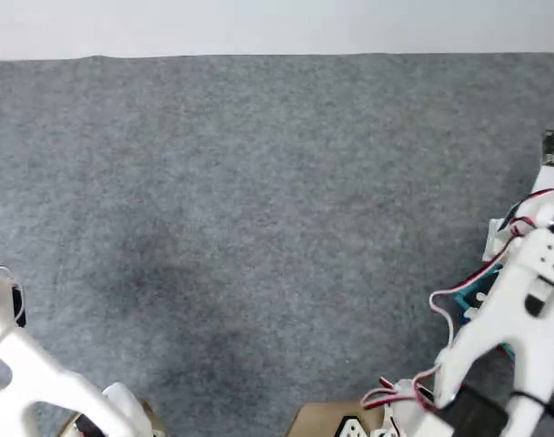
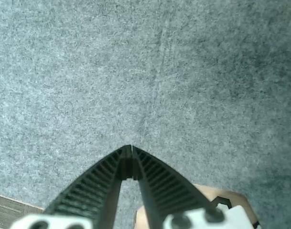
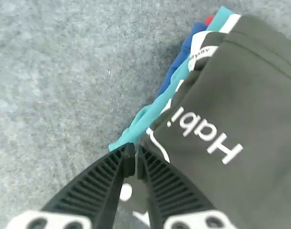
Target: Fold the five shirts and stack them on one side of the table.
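One grey felt mat [image 1: 258, 182] covers the table across nearly the whole high view; I read it as the base surface for all that follows. The right arm [image 1: 522, 309] stands at the right edge of that frame, lower half; the left arm [image 1: 31, 373] enters from the lower left corner. The stack of folded shirts [image 3: 231, 119] lies on the mat at the right edge of the high view, mostly behind the right arm, with slivers of teal and blue showing. The dark grey shirt [image 3: 250, 86] with white lettering is on top; a teal shirt [image 3: 135, 126] and a blue shirt [image 3: 176, 67] protrude beneath it. The right gripper [image 3: 132, 149] has its jaws together, tips over the stack's corner; I cannot tell whether they touch it. The left gripper [image 2: 131, 149] likewise has its jaws together, above bare mat. A cardboard piece [image 1: 322, 419] sits at the bottom edge, centre.
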### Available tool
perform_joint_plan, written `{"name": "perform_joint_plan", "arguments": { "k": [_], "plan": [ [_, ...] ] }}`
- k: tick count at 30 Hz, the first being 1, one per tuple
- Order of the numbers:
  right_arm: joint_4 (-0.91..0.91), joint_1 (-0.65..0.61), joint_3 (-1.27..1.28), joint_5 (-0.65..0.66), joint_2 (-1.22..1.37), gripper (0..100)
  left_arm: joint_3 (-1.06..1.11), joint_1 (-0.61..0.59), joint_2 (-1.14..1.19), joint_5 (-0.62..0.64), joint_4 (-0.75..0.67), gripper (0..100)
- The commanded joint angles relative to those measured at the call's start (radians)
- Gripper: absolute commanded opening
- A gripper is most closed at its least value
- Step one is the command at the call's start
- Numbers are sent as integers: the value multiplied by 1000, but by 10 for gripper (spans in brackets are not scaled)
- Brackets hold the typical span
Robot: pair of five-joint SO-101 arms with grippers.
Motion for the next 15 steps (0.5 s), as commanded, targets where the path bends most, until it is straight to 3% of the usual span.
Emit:
{"name": "perform_joint_plan", "arguments": {
  "k": [1, 10, 15],
  "plan": [
    [65, -8, -58, -8, -130, 10, -13, 3, -25, -3, 18, 3],
    [191, -36, 34, 46, -193, 10, -15, 2, -29, 0, 26, 3],
    [254, -107, 68, -77, -193, 10, 47, 6, -169, 9, 25, 3]
  ]
}}
